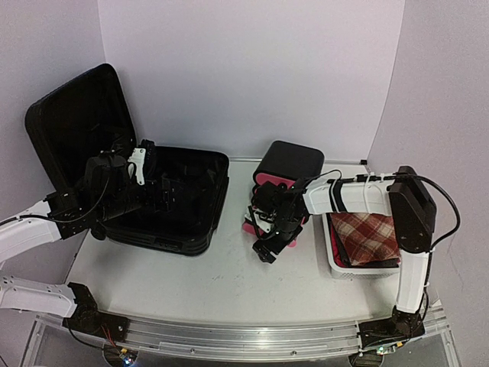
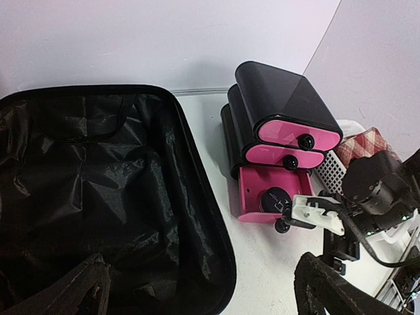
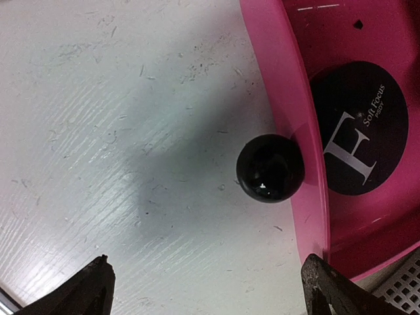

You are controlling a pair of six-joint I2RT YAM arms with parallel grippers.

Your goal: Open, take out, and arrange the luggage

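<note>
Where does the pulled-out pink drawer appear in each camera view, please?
Top external: the open pink drawer is only a pink sliver right of centre, at the foot of the drawer stack.
Left wrist: right of centre, lowest of three, black disc inside.
Right wrist: along the right edge, its knob near centre.
Shared landmark: the white mesh basket, on the right in each view.

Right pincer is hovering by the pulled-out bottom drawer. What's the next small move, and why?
Probably bring the right pincer around the knob and shut on it, ready to push the drawer in. The pincer is open and touching nothing, with the knob ahead of its fingertips. The drawer stands pulled out with a black disc lying inside.
</note>
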